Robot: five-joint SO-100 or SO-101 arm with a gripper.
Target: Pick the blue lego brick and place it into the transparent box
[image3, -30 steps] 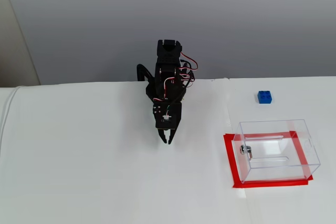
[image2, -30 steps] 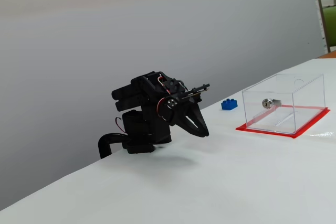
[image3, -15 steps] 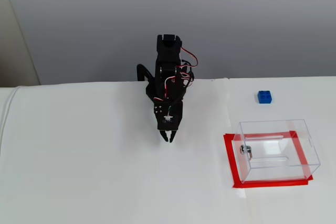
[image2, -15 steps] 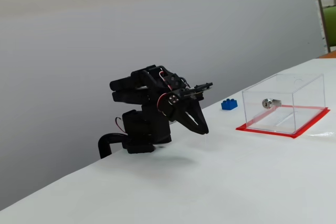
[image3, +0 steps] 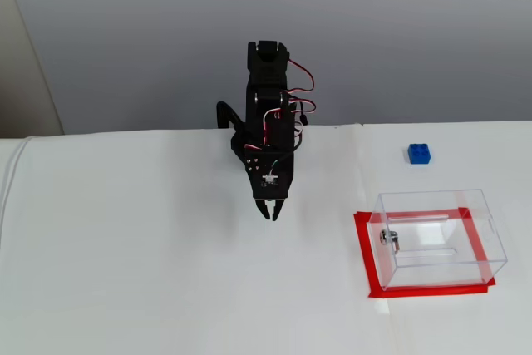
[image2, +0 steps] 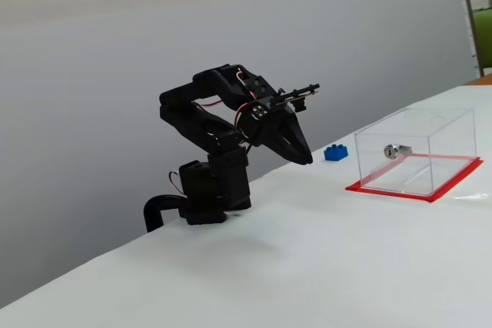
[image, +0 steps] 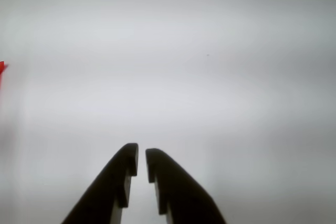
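Pincer (image3: 268, 214) fingers stand nearly together with only a thin slit between the tips and nothing held, so I read it as closed and empty; it hangs just above the white table (image3: 125, 288), pointing down from the folded arm. That puts the job at its very start: reach not yet made. In the top-down fixed view the blue lego brick (image3: 419, 153) sits at about two o'clock from the pincer, well apart, near the table's back edge. Just in front of it, at about four o'clock from the pincer, stands the transparent box (image3: 440, 239) on its red base, a silver lock fitting (image3: 390, 239) on its near-left wall.

Next move, I judge: spread the fingers, swing toward two o'clock, descend over the studs. Open tabletop lies between pincer and brick; the back edge behind the brick leaves little overshoot room, and the box wall stands near the carry path
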